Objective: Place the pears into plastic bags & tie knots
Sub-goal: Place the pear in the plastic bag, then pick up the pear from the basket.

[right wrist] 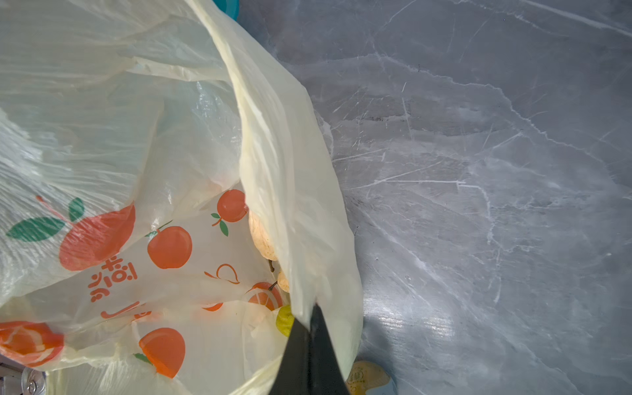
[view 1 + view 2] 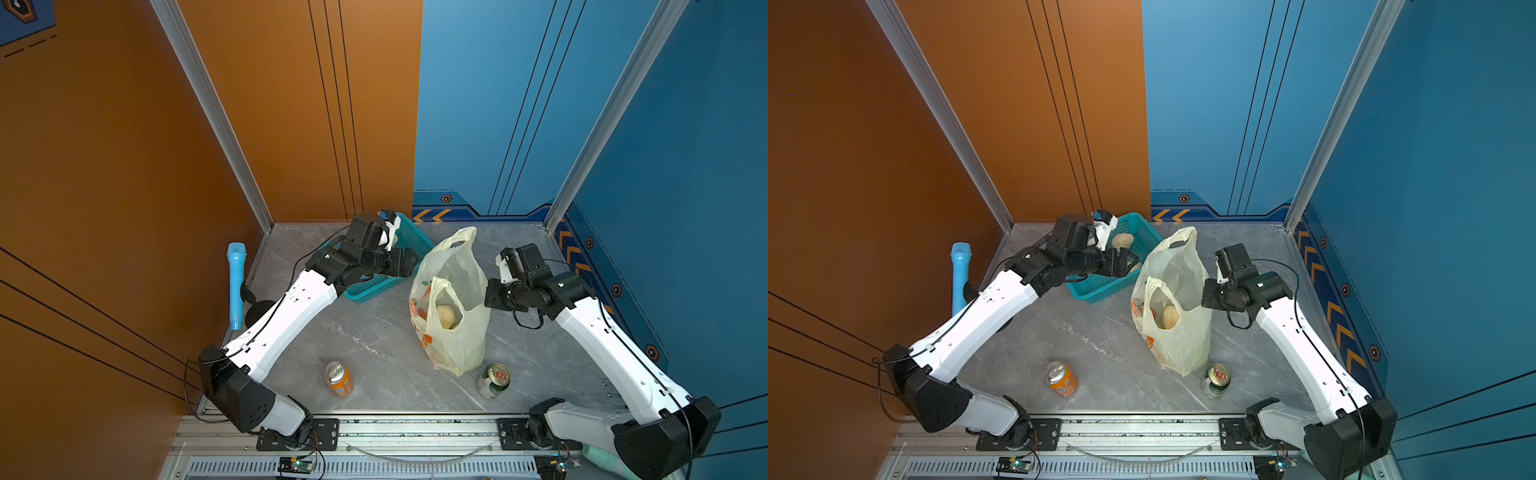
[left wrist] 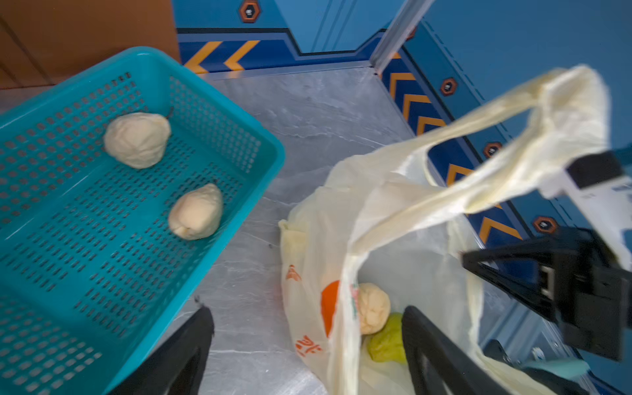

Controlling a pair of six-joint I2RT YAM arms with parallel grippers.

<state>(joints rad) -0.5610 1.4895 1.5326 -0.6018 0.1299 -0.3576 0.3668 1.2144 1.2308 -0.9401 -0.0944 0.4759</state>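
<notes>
The left gripper (image 3: 307,313) stands with its jaws wide apart and nothing between them, one finger (image 3: 184,349) near the teal mesh basket (image 3: 212,116), the other (image 3: 434,352) in front of the mouth of the plastic bag (image 3: 393,205). The right gripper (image 1: 313,325) is clamped on the bag's rim, holding that side up. There is one bag, pale yellow with orange fruit prints and two loop handles, standing open near the middle of the grey marbled tabletop (image 2: 374,332), just beside the basket, which sits at the far edge. Five pears show in all. Two cream pears (image 3: 136,140) (image 3: 195,212) lie apart in the basket. Three are in the bag: the right wrist view shows a large cream pear (image 1: 261,239), a smaller patch of another cream pear (image 1: 284,282) and the yellow-green pear (image 1: 285,319). The left wrist view shows only one cream one and the green one there. In a top view only a single cream pear (image 2: 446,316) shows through the bag's mouth, and in a top view one basket pear (image 2: 1122,241) shows beside the left arm. Two drink cans stand near the near edge, the orange can (image 2: 338,378) well apart from the bag, the green can (image 2: 493,380) just beside its base. One blue toy microphone (image 2: 236,286) stands just inside the left edge
</notes>
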